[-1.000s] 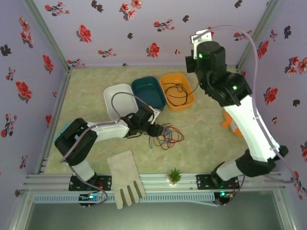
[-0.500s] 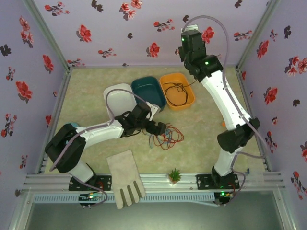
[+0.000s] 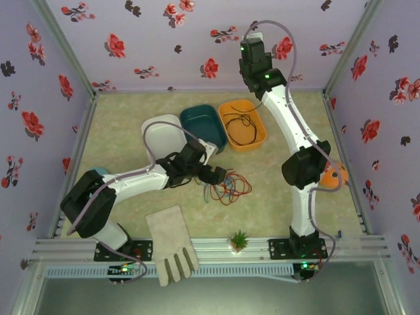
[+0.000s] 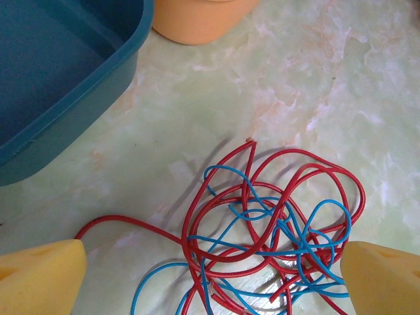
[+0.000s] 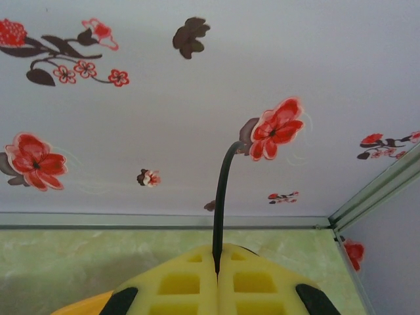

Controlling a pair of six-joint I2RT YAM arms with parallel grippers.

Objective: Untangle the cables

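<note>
I had the left pincer [image 4: 210, 282] fully released, pads [image 4: 39, 279] spread wide, gripping nothing, low over the worktop [image 4: 328, 79]. The red-and-blue tangle [image 4: 269, 230] lay between the pads and just ahead of them; I couldn't tell if they touched any strand. One red tail ran out toward the left pad. The teal bin [image 4: 59, 79] rim sat ahead-left of it, the orange bin [image 4: 197, 20] farther ahead. Bare worktop ahead-right gave room to move.

The right pincer [image 5: 216, 279] was clenched on the black cable [image 5: 222, 197], a short length standing up out of the closed pads. It faced the back wall [image 5: 197, 131], with the corner post [image 5: 374, 197] to its right. On the overhead view, black coils lay in the orange bin below it.
</note>
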